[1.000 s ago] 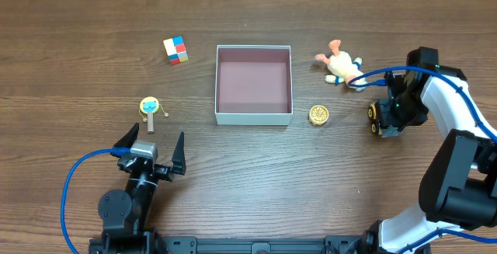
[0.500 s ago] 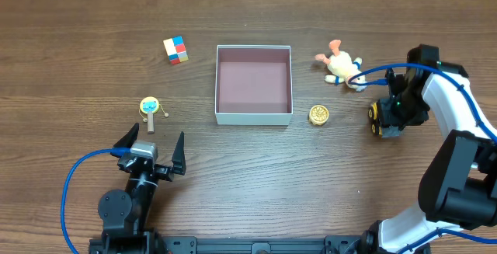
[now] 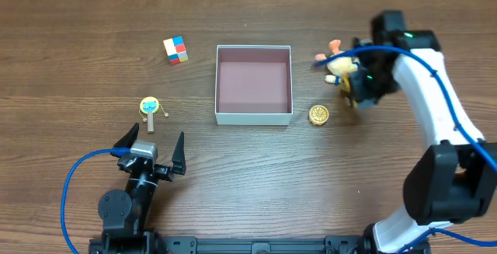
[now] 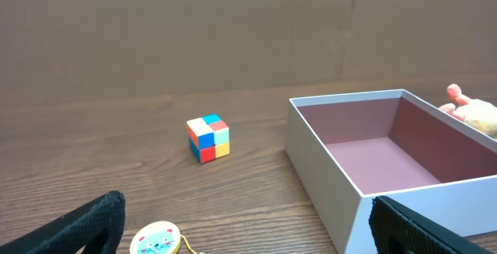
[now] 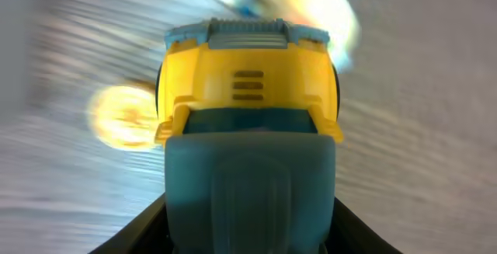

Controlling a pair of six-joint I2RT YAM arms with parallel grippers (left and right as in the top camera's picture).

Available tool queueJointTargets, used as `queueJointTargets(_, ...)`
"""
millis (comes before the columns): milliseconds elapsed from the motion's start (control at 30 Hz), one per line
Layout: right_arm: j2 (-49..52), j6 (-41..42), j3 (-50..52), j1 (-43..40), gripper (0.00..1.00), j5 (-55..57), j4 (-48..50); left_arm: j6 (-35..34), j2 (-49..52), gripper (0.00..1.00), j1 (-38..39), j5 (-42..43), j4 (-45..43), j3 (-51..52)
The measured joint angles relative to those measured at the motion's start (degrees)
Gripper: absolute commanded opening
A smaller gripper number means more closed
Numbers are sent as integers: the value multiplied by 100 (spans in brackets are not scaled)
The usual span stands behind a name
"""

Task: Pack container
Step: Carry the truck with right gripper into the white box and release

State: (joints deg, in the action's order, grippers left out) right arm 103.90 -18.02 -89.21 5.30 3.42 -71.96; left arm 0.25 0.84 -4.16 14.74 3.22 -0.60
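Truck (image 5: 248,91) in right gripper (image 3: 358,91) shows clearly from wrist view.

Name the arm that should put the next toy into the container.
Right. The right gripper is shut on the yellow toy vehicle and hangs to the right of the container. The left gripper is open and empty, so it would first need to pick something up.

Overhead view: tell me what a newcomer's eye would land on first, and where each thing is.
The square white-walled container, pink inside and empty, sits mid-table. Just right of it, the right arm holds a yellow toy car in its jaws, close by a small doll; the car fills the right wrist view. A multicoloured cube lies beyond the container's left side.
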Motion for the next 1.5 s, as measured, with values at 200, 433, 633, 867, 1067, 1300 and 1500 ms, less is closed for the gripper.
queueJointTargets(200,0,616,-925,1106,27,-28,-92,0,0,100,0,0,0,0)
queueJointTargets(433,0,1589,-1224,1626,26,-22,4,0,0,100,0,0,0,0)
queueJointTargets(633,0,2441,-1226,2124,25,-24,431,0,0,100,0,0,0,0)
queueJointTargets(867,50,3088,-1228,2520,25,-26,645,0,0,100,0,0,0,0)
queueJointTargets(1067,566,3506,-1237,2575,25,-22,654,0,0,100,0,0,0,0)
queueJointTargets(1300,1137,3661,-1237,2592,26,-92,634,0,0,100,0,0,0,0)
queueJointTargets(1500,1211,3709,-1237,2592,33,-166,597,0,0,100,0,0,0,0)
